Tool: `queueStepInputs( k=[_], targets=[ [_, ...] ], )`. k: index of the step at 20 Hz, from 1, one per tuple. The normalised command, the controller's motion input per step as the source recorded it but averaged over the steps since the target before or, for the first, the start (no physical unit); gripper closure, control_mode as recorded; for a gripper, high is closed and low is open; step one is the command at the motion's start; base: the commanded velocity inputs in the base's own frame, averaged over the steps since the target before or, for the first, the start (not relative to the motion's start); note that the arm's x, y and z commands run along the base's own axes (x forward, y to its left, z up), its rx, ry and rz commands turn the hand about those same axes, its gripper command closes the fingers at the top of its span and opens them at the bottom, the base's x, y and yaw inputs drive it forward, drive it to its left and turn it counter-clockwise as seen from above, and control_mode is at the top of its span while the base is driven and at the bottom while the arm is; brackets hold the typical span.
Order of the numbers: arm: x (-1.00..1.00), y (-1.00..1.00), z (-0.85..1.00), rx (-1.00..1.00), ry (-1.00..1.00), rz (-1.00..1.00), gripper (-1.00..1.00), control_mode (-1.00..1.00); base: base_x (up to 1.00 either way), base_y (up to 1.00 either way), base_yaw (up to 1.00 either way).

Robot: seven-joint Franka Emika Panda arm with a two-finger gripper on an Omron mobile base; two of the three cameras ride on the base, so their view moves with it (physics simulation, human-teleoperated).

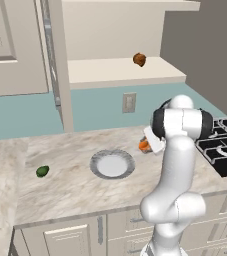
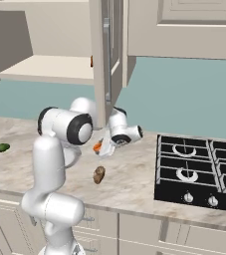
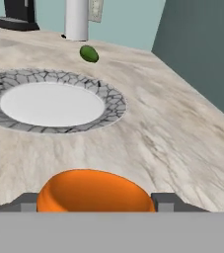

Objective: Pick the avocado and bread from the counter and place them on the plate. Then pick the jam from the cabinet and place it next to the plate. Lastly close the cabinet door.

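Holding the orange jam jar (image 3: 94,191) between the two fingertips of the tool (image 3: 94,201), low over the marbled desk (image 3: 172,148) just beside the grey-rimmed plate (image 3: 108,106), with the avocado (image 3: 89,54) lying well beyond the plate on the bare desk. Seen from the right base view: a tan-brown bread chunk (image 2: 99,175) lying on the desk near the stove (image 2: 199,169), cabinet (image 2: 59,69) door (image 2: 107,64) standing open, a brown-orange lump (image 1: 139,59) resting on the pale shelf (image 1: 120,70) inside. No readable writing, labels or brands anywhere.
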Motion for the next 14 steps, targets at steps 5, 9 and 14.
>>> queueStepInputs(
  k=[5, 9, 14],
  targets=[
    [0.0, -0.16, -0.44, 0.0, 0.0, 0.17, -1.0, -1.0, 0.0, 0.0, 0.0],
    [0.0, -0.28, -0.39, 0.0, 0.0, 0.17, -1.0, -1.0, 0.0, 0.0, 0.0],
    [-0.03, -0.44, -0.35, 0.0, 0.0, 0.2, -1.0, -1.0, 0.0, 0.0, 0.0]
  ],
)
